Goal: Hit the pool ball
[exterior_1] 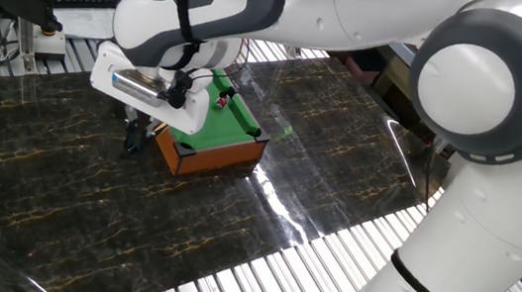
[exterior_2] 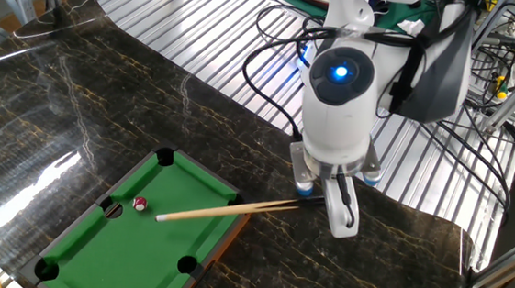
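The tiny red pool ball [exterior_2: 140,205] lies on the green felt of the miniature pool table [exterior_2: 92,251], near a side pocket; it also shows as a red dot [exterior_1: 218,102] in one fixed view. A long tan cue stick [exterior_2: 220,210] reaches over the table's right rim, its tip a short way right of the ball and slightly below it, not touching. My gripper [exterior_2: 334,203] is shut on the cue's dark butt end, off the table's right side. In one fixed view the gripper [exterior_1: 132,140] hangs beside the table's left end, mostly hidden by the wrist.
The pool table [exterior_1: 213,145] has orange-brown wooden sides and sits on a dark marbled tabletop. Ribbed metal panels [exterior_2: 202,29] border the marble. Cables and equipment [exterior_2: 465,78] crowd the back. My white arm [exterior_1: 468,82] spans over the scene.
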